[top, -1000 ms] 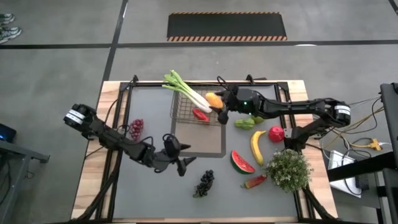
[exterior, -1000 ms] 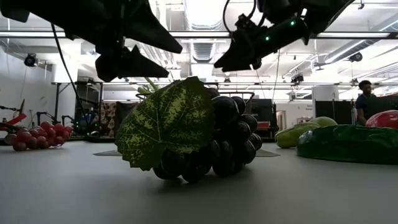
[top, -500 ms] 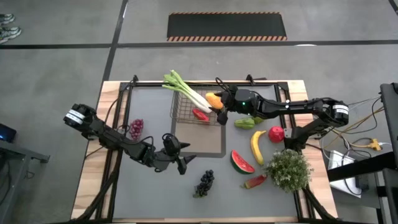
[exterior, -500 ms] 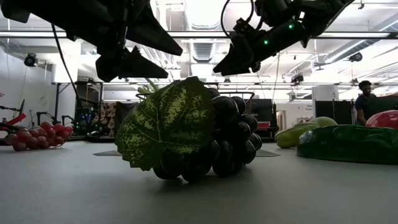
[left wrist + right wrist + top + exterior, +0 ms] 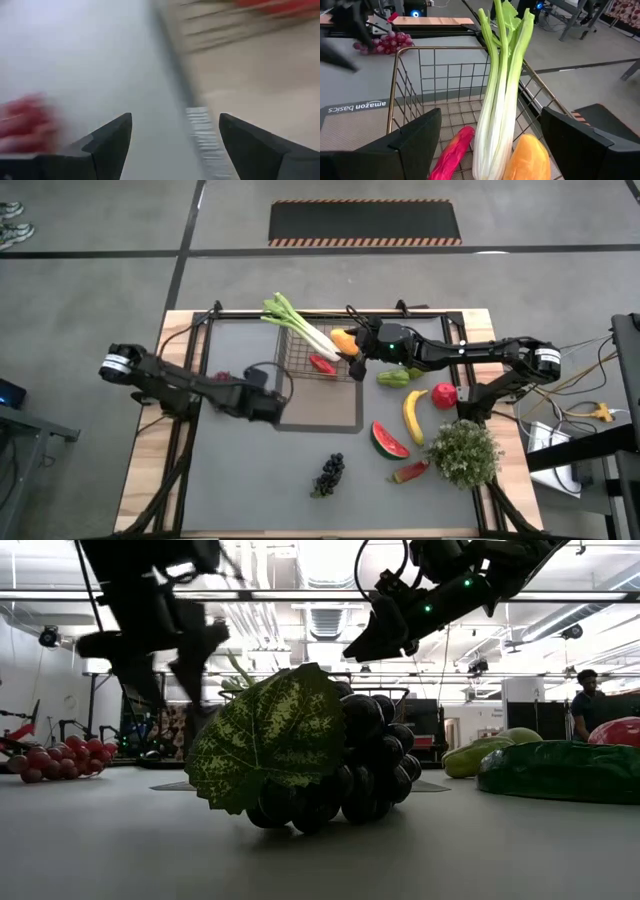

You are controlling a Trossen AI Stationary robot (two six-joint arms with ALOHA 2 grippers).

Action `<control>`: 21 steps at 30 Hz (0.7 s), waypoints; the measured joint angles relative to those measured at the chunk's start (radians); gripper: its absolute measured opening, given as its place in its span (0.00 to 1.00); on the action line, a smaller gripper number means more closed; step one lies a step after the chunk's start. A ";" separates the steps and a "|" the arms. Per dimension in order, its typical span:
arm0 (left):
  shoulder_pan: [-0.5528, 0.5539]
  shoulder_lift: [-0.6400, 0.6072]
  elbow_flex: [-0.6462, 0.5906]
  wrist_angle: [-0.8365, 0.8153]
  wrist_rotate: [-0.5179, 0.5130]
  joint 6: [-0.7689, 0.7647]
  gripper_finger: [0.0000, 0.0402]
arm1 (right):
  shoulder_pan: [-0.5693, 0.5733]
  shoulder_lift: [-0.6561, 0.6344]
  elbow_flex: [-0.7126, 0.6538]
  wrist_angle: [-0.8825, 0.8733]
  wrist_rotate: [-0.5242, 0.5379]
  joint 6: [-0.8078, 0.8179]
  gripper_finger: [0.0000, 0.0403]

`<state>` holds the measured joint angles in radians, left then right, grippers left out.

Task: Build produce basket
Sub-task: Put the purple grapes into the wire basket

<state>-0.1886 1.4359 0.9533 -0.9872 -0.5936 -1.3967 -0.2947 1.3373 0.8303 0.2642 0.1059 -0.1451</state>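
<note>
Writing: the dark grey mat (image 5: 355, 117) carries "amazon basics" in pale letters, readable only in the right wrist view.
Basket (image 5: 318, 357): wire mesh, sitting on the mat at the far middle of the table (image 5: 150, 480).
In basket: a red pepper (image 5: 322, 364) lies on the floor; the pale-green leek (image 5: 298, 323) leans over the far-left rim; an orange piece (image 5: 344, 340) sits at the right rim.
Right gripper (image 5: 353, 358): above the basket's right edge, fingers spread wide, holding nothing; the right wrist view shows leek, pepper and orange piece between its fingers.
Left gripper (image 5: 268, 402): over the mat left of the basket; left wrist view is smeared but shows the fingers (image 5: 107, 142) apart and empty.
Outside basket: dark grapes (image 5: 329, 473), watermelon slice (image 5: 390, 441), banana (image 5: 413, 416), apple (image 5: 444, 394), green vegetable (image 5: 398, 376).
Low view: a person (image 5: 588, 700) in the room beyond; red grapes (image 5: 55, 760) far left.
</note>
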 joint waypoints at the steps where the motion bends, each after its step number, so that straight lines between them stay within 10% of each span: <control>1: 0.022 0.000 0.002 -0.062 0.014 -0.023 0.70 | 0.000 0.000 0.000 -0.001 0.000 0.001 0.81; 21: 0.172 0.006 -0.272 -0.127 0.154 -0.193 0.70 | 0.000 0.001 -0.010 -0.006 -0.001 0.002 0.81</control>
<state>-0.0170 1.4414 0.6817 -1.1145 -0.4400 -1.5898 -0.2947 1.3384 0.8198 0.2581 0.1051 -0.1427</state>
